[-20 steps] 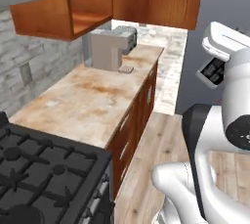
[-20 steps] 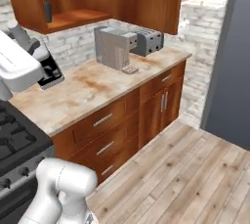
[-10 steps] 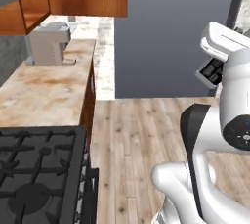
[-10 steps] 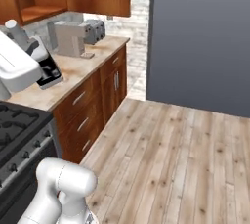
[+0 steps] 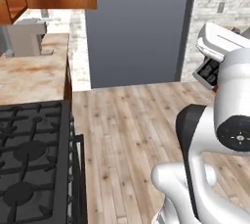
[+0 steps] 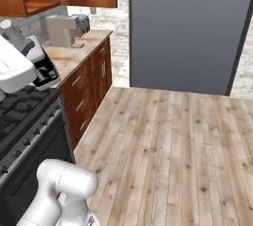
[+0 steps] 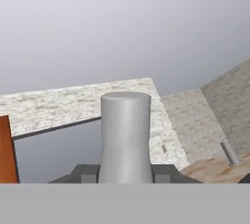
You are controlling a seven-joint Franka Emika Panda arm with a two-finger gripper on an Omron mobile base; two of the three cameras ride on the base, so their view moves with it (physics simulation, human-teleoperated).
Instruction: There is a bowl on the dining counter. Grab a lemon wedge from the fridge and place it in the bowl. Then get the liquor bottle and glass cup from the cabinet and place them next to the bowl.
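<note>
Base has swung since a moment ago — tall grey door panel now fills centre, wooden counter slid left. Arm folded high; gripper clamps a grey cylindrical glass cup, upright between the fingers.

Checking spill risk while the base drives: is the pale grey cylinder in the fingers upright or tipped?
Upright relative to the hand: the pale grey cylinder rises straight between the dark fingers. Its tilt against the room cannot be told.
</note>
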